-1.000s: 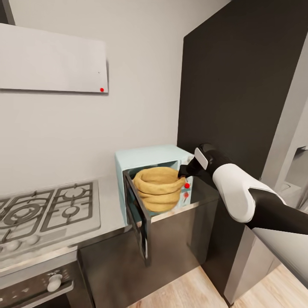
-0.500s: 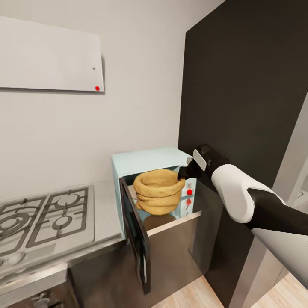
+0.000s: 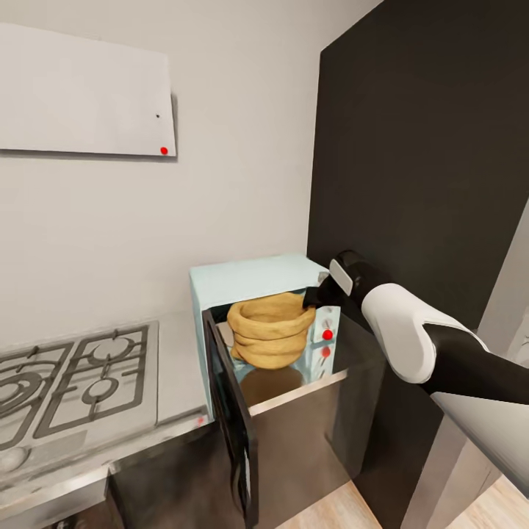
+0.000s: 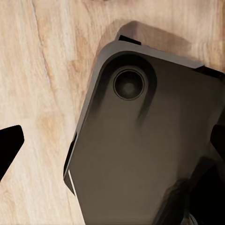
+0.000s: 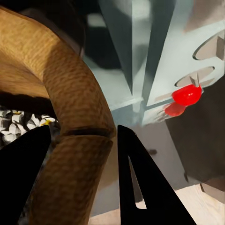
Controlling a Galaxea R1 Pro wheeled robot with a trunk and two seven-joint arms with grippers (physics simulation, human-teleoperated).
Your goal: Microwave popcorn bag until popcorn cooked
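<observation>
1. In the head view, the pale-blue microwave stands just below the frame's centre on the grey countertop, with its dark glass door swung open toward the camera.
2. The tan popcorn bag sits upright in the microwave's open front; its rolled rim faces up.
3. The right arm reaches in from the lower right of the frame, and the right gripper meets the bag's rim at its right side.
4. In the right wrist view, the two dark fingers straddle the bag's rolled rim, one on each side, clamped on it; white popcorn kernels show inside the bag.
5. A red dot marks the microwave's control panel, just right of the bag.
6. The gas hob lies at the lower left of the frame.
7. In the left wrist view, the left gripper hangs over a dark robot part and wooden floor, its finger tips at opposite frame edges, spread apart and holding nothing.
</observation>
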